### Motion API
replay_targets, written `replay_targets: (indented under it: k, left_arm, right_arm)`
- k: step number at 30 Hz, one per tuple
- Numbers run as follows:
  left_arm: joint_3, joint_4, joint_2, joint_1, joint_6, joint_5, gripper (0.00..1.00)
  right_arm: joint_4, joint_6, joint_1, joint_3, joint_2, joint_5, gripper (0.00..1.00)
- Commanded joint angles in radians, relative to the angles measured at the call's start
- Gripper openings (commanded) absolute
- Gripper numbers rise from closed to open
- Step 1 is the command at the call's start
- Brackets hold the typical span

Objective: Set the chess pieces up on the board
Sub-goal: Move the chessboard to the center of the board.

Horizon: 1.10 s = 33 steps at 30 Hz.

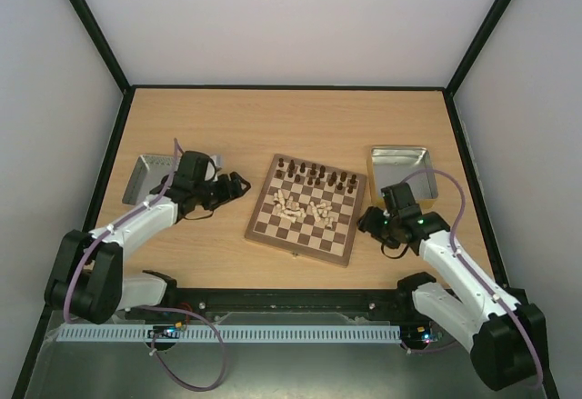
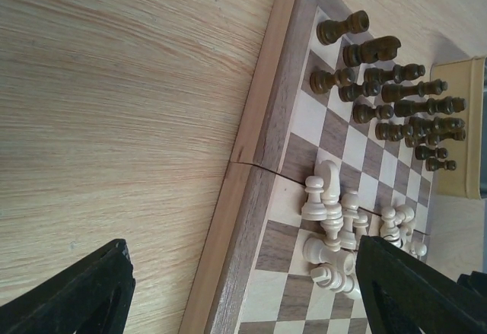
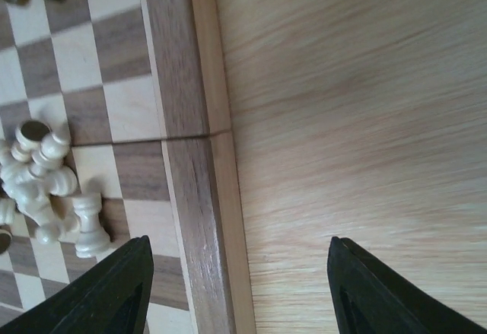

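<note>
This is a robot cell in a lab. A wooden table [image 1: 227, 117] is boxed in at the back and both sides by plain white panels [image 1: 300, 17] set in black posts [image 1: 91, 26]. A left arm [image 1: 136, 222] and a right arm [image 1: 459, 267], white and black, are bolted at its near edge by a black rail [image 1: 291, 301] and a white slotted cable duct [image 1: 227, 334], with purple cables [image 1: 462, 206] looping along them. A metal tray [image 1: 144, 179] lies near each side edge, a chessboard [image 1: 318, 231] between them.

Between 2 trays [image 1: 397, 154], board [image 1: 296, 251] bears chess pieces [image 1: 305, 204].
</note>
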Motion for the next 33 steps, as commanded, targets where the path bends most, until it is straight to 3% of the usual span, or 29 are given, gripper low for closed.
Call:
replay_targets:
  k: [1,5,11,21,33]
  left_arm:
    - [-0.022,-0.025,-0.002,-0.017,0.007,-0.011,0.81]
    - [-0.046,-0.029,-0.006,-0.026,0.016,-0.006,0.81]
    - [-0.038,-0.025,0.002,-0.028,0.022,-0.007,0.8]
    - [-0.004,-0.038,0.024,-0.028,0.041,-0.02,0.79]
    - [-0.008,-0.049,0.015,-0.031,0.052,-0.03,0.77]
  right_arm:
    - [0.127,0.109,0.078,-0.077,0.015,-0.004,0.62]
    - [0.203,0.141,0.126,-0.116,0.044,-0.009,0.58]
    - [0.288,0.156,0.147,-0.132,0.11,-0.021,0.36]
    - [0.389,0.138,0.15,-0.103,0.239,-0.015,0.15]
    - [0.481,0.094,0.164,-0.006,0.381,0.023,0.12]
